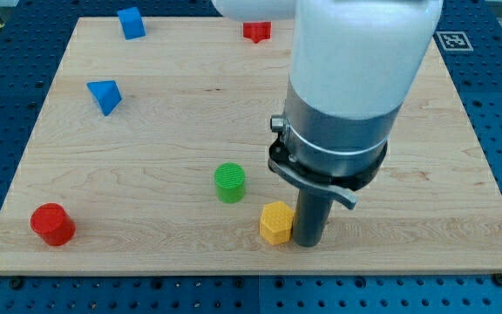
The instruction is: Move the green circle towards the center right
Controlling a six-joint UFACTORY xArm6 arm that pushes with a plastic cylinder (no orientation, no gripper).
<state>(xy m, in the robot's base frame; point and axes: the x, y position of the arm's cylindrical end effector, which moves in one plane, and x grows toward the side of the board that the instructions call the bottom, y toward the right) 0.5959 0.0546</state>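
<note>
The green circle [230,182] is a short cylinder standing on the wooden board [146,139] a little below its middle. The arm's large white and grey body hangs over the view's right half. Its dark lower end comes down to the board, and my tip [308,242] touches the board just right of the yellow hexagon block [276,221]. My tip is to the lower right of the green circle, with the yellow block between them. It does not touch the green circle.
A red cylinder [52,224] sits near the board's lower left corner. A blue triangular block [105,95] is at the upper left, a blue block [132,22] near the top edge, and a red star-like block [256,31] at the top centre.
</note>
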